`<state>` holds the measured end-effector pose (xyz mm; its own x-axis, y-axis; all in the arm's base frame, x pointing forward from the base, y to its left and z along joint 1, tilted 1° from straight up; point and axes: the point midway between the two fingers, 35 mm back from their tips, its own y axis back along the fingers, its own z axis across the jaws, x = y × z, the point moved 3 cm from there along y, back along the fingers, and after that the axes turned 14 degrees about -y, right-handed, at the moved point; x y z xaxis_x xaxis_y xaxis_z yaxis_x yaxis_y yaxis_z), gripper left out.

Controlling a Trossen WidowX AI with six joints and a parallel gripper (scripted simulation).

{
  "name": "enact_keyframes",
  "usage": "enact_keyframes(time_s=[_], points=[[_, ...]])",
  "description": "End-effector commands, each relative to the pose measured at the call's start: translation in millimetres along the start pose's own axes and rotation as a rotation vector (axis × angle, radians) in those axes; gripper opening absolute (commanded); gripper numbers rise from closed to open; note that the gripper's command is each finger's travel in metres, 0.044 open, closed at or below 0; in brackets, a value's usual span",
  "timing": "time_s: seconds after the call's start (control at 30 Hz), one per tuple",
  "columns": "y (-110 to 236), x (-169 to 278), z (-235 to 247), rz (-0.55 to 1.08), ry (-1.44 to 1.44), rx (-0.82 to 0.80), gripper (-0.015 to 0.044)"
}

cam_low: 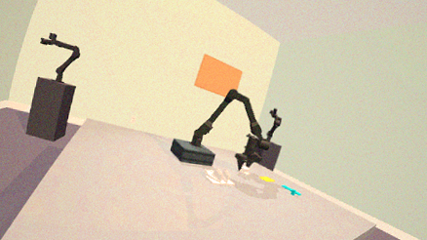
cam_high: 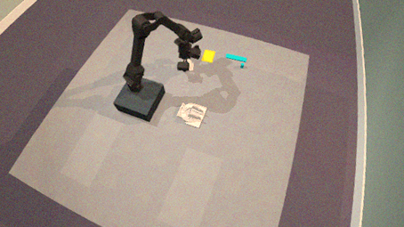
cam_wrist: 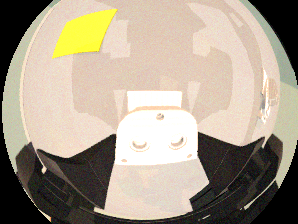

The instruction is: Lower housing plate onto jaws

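Note:
The white housing plate (cam_wrist: 158, 154) (cam_high: 190, 64) (cam_low: 245, 169) has two large round holes and a smaller one, with a pale block-like part at its far edge in the wrist view. My gripper (cam_wrist: 156, 137) (cam_high: 189, 59) (cam_low: 245, 163) is shut on it, one black finger against each side. Whether the plate touches the table cannot be told. The pale gripper assembly with the jaws (cam_high: 193, 114) (cam_low: 219, 177) lies apart from it, in front of the arm's base. It shows only at the right edge of the wrist view (cam_wrist: 270, 95). Its pins and stubs are too small to make out.
A yellow square (cam_high: 208, 56) (cam_low: 266, 179) (cam_wrist: 85, 34) lies just beyond the gripper. A cyan bar (cam_high: 236, 57) (cam_low: 288, 188) and a small cyan piece (cam_high: 242, 66) lie farther out. The dark arm base (cam_high: 140, 99) (cam_low: 192, 152) stands on the table (cam_high: 127, 183) (cam_low: 105, 195).

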<state>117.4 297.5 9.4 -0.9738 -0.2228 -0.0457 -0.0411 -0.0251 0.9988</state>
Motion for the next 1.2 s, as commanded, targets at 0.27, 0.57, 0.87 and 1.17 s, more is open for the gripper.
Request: enact_keyframes(time_s=[0.27,0.57,0.87,1.17], points=[[20.1,-1.1,1.8,0.001,-0.001,-0.002,0.0351],[48.7,-1.2,2.2,0.003,-0.001,-0.004,0.0351],[72.9,-0.1,0.6,0.004,-0.002,-0.005,0.0351],[72.9,-13.3,-12.4,0.004,-0.018,-0.004,0.0351]])
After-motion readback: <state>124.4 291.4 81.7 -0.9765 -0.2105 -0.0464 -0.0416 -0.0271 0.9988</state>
